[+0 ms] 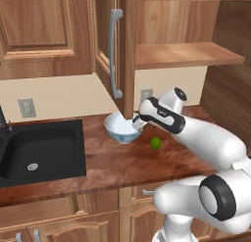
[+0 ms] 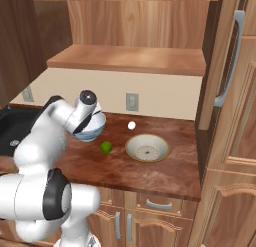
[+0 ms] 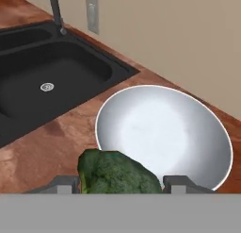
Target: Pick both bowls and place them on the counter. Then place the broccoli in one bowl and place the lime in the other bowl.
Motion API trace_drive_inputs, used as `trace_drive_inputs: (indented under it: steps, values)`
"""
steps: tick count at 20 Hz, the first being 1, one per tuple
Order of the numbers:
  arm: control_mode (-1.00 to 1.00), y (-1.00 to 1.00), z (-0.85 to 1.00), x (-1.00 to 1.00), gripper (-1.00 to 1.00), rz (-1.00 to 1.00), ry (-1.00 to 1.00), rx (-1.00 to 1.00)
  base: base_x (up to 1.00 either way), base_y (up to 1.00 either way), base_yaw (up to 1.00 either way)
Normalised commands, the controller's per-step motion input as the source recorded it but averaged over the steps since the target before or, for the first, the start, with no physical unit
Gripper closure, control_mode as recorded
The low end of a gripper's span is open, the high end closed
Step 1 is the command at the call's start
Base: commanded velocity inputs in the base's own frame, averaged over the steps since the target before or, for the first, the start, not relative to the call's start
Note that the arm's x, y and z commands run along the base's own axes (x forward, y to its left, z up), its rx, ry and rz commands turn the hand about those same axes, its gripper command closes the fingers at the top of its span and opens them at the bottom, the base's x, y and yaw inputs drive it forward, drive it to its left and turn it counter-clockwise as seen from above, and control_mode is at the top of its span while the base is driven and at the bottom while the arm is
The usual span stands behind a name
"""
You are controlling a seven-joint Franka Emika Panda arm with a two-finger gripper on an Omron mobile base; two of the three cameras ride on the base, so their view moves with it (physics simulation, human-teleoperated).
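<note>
**Broccoli held at the rim of the white-and-blue bowl**

Broccoli is what we follow here, but we go by size, starting with the counter. Its reddish-brown slab carries a black sink set into its left part, with a faucet rising at the sink's back edge.

We see the arm reach from the front of the counter toward the back wall. The beige bowl sits on the counter's right part, upright, well apart from the arm.

We find the white-and-blue bowl upright near the counter's back edge, just right of the sink. The gripper hangs at this bowl's rim on its right side. Its jaws are clamped on the broccoli, the bumpy green head standing between the two fingertips. In the hand view the floret overlaps the near rim of the bowl, whose white inside lies bare.

We see the lime on the counter just right of the white-and-blue bowl, apart from it. A small white ball rests near the back edge, between the two bowls.
</note>
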Motion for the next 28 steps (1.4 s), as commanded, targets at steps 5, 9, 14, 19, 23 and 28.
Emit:
trace_drive_inputs:
  steps: [5, 9, 14, 19, 23, 28]
  values:
    - [-1.00, 0.17, -0.01, 0.45, 1.00, -0.14, 0.00, 0.10, 0.00, 0.00, 0.00]
    - [-1.00, 0.14, -0.08, 0.47, 1.00, -0.14, 0.00, 0.05, 0.00, 0.00, 0.00]
    - [-1.00, 0.07, -0.13, 0.40, 1.00, -0.12, 0.06, 0.00, 0.00, 0.00, 0.00]
    - [-1.00, 0.00, -0.15, 0.23, 1.00, -0.06, 0.11, 0.01, 0.00, 0.00, 0.00]
    - [-1.00, 0.00, -0.06, 0.10, 1.00, -0.02, 0.04, 0.03, 0.00, 0.00, 0.00]
    - [-1.00, 0.04, -0.13, 0.05, 1.00, -0.02, 0.00, 0.03, 0.00, 0.00, 0.00]
